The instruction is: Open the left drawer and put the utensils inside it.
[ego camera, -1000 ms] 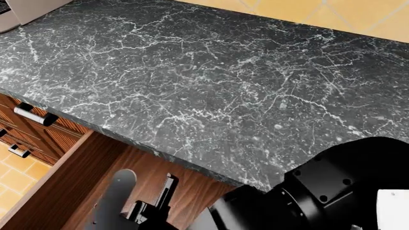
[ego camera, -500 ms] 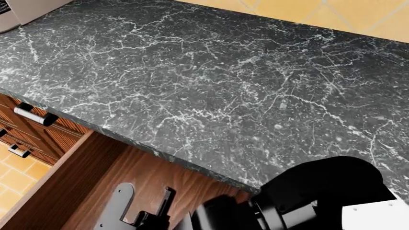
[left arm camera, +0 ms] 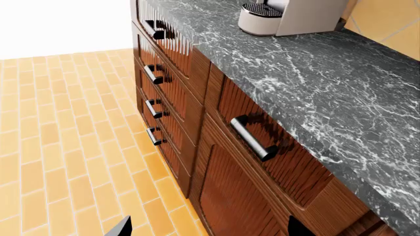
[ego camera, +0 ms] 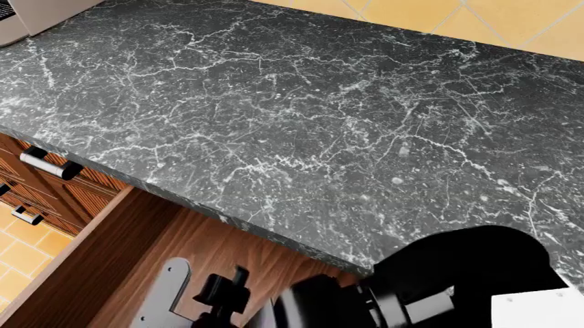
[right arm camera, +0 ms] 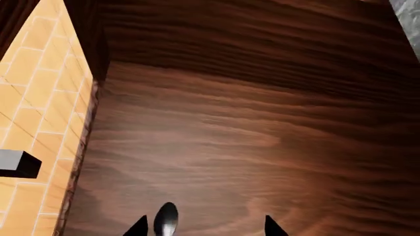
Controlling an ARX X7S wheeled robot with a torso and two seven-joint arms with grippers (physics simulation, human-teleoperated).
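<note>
Drawer: the left drawer (ego camera: 137, 253) is pulled out, so that job is done.
Right claw: the right gripper (right arm camera: 203, 227) hangs over the drawer floor, tips spread apart, holding nothing.
Spoon: a shiny spoon (right arm camera: 165, 220) lies in the drawer, between the tips, close to one.
Fork: not seen anywhere; maybe still to go in.
Left claw: the left gripper (left arm camera: 206, 230) is spread wide and empty, near the closed drawers.

Tabletop (ego camera: 301, 116) is dark grey w/ white veins, drawer (right arm camera: 249, 132) reddish-brown wood grain, floor (left arm camera: 59, 147) orange tile, spoon (right arm camera: 165, 219) shiny silver.
</note>
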